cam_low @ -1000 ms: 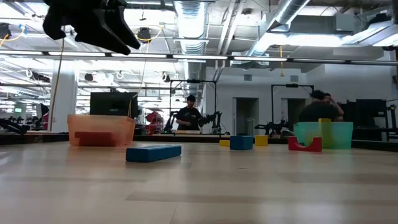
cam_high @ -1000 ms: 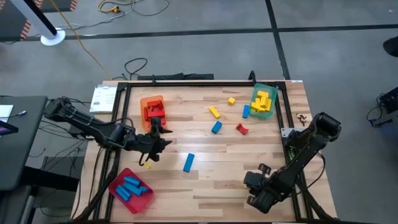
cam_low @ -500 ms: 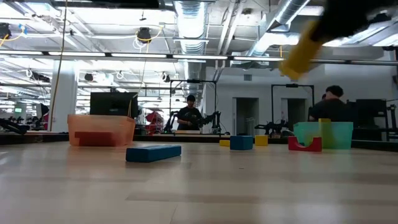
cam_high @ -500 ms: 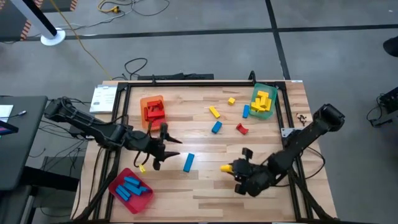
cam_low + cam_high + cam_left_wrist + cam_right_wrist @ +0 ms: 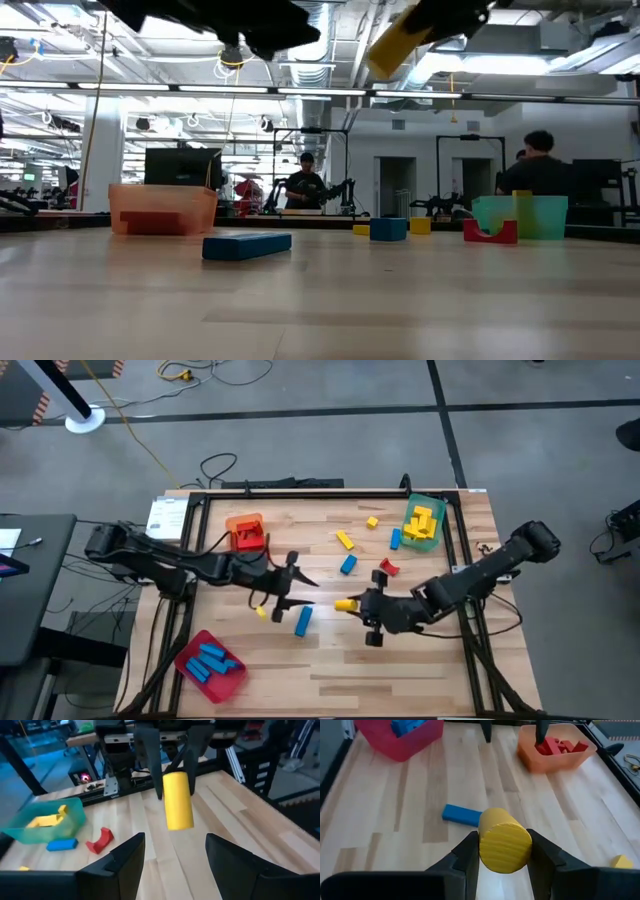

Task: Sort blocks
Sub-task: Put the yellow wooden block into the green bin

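Yellow cylinder block (image 5: 504, 845) is clamped in the right gripper (image 5: 362, 607), mid-frame in the high view above the bench (image 5: 340, 660); left gripper (image 5: 290, 588) sits just left, spread open, holding nothing.

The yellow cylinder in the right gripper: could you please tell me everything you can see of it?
The yellow cylinder is a short, solid-coloured round block with flat ends and a matte, slightly grainy surface. The right gripper is shut on it, a dark finger pressed against each side. It is held in the air above the middle of the wooden table, touching nothing else, one end pointing toward the open left gripper opposite.
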Robot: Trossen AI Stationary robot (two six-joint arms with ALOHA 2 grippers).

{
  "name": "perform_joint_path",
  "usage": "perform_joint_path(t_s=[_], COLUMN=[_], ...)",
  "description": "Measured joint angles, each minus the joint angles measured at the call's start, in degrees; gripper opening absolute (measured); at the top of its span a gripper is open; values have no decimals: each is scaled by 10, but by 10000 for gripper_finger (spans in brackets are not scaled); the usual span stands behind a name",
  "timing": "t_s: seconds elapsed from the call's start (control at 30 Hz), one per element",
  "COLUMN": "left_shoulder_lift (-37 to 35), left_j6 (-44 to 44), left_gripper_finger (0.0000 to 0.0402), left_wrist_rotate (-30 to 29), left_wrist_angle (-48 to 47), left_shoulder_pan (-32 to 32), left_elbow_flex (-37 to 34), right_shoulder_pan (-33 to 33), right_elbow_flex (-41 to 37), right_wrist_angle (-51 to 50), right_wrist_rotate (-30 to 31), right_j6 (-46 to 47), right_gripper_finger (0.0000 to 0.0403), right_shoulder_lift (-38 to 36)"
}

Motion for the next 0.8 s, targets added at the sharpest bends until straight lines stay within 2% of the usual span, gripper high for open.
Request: perform_joint_path(t_s=[0.3,0.4,0.57,0.8], left_shoulder_lift=[73,98,131,164], left_j6=[-18,-8,8,14], left_gripper_finger=[204,204,207,237], left_wrist_rotate=[32,16,-4,-5], left_wrist_angle=[-11,-35,-56,-74], left_shoulder_pan=[26,27,27,27], left_elbow_flex=[45,74,112,152], right_shoulder_pan=[-50,-63,-77,-80], right_elbow_flex=[0,0,0,0], right_wrist_angle=[24,26,24,23], right_wrist_rotate=[-30,-54,-59,-63], right_j6=[-60,-64,-73,-79], right_gripper_finger=[137,137,137,137], right_shoulder_lift=[1,1,1,1])
